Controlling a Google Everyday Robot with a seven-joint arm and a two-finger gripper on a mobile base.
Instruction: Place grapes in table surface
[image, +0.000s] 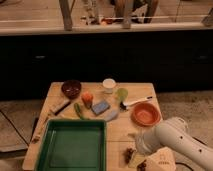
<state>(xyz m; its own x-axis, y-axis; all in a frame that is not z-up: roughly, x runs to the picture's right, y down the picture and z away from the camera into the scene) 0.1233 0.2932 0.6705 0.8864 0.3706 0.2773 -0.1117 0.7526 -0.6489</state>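
The grapes (130, 151) are a small dark reddish bunch lying on the light tan table surface (120, 131) near its front edge, right of the green tray. My white arm comes in from the lower right. My gripper (142, 164) is at the arm's end, well above the table, just above the grapes in the picture. The arm hides most of it. I cannot tell whether it touches the grapes.
A green tray (71, 147) fills the front left. An orange bowl (146, 114), a dark maroon bowl (71, 88), a white cup (108, 85), a blue sponge (100, 107), a brush (135, 102) and a pale wooden box (161, 161) stand around.
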